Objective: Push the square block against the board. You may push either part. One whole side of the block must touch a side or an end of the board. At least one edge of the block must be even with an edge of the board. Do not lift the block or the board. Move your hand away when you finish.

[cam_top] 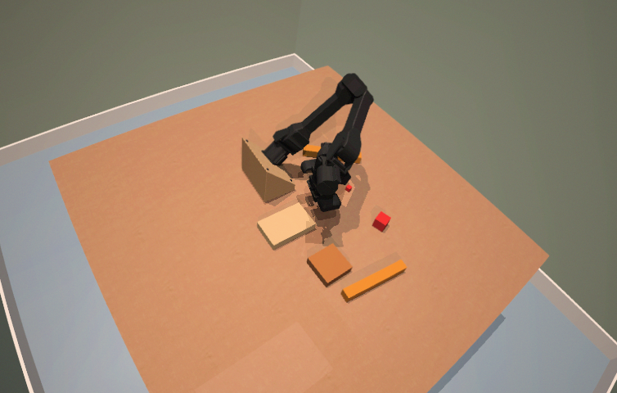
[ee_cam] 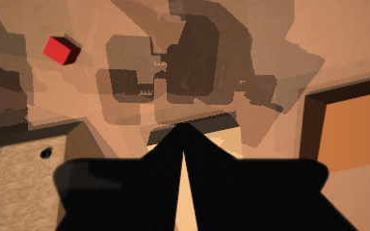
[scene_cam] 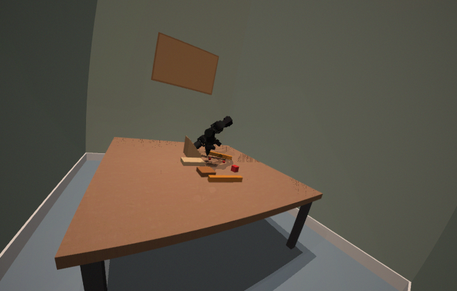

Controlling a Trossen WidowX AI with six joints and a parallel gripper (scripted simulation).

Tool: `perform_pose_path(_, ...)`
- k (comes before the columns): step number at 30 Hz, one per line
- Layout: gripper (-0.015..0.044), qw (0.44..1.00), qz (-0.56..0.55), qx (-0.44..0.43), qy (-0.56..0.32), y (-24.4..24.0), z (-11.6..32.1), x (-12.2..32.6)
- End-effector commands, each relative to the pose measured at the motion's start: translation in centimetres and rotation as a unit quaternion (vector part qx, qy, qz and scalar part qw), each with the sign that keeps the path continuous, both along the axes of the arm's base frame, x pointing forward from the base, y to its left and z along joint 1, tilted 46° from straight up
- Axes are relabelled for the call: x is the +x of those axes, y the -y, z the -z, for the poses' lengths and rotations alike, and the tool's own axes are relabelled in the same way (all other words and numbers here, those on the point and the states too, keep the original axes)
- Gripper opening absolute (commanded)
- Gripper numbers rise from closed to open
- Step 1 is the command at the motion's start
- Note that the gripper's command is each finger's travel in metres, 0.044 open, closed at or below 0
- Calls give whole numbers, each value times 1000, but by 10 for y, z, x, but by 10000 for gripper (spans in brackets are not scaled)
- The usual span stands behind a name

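The orange-brown square block (cam_top: 329,264) (scene_cam: 205,170) (ee_cam: 360,135) lies flat. The pale rectangular board (cam_top: 285,224) (scene_cam: 192,161) (ee_cam: 227,140) lies flat, with its nearest corner facing the block across a strip of table. The two do not touch. My gripper (scene_cam: 207,154) (ee_cam: 183,128) is shut with nothing held. It points down above the table, close to the end of the board, and the block is to its right in the wrist view. The fingers hide part of the board in the wrist view, and the arm hides the fingertips in the top view.
An orange bar (cam_top: 374,281) (scene_cam: 225,179) lies beside the block. Another orange bar (cam_top: 311,151) (scene_cam: 220,155) is behind the arm. A red cube (cam_top: 380,221) (scene_cam: 234,168) and a smaller red piece (cam_top: 349,187) lie nearby. A tan wedge-shaped stand (cam_top: 264,176) (scene_cam: 190,147) (ee_cam: 25,192) stands behind the board.
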State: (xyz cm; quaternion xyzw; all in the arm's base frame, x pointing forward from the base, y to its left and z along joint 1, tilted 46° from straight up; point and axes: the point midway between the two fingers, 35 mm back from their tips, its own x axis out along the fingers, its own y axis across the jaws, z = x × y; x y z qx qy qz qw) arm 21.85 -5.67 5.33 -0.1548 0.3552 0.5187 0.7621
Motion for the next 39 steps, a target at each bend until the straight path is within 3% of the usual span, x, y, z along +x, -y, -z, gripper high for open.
perform_pose_path(1, 0, 998, 45, 13, -50, 7, 11, -8)
perform_pose_path(17, 0, 943, 233, 59, -231, 38, 48, -40)
perform_pose_path(39, 0, 790, 428, 125, -420, 57, 85, -85)
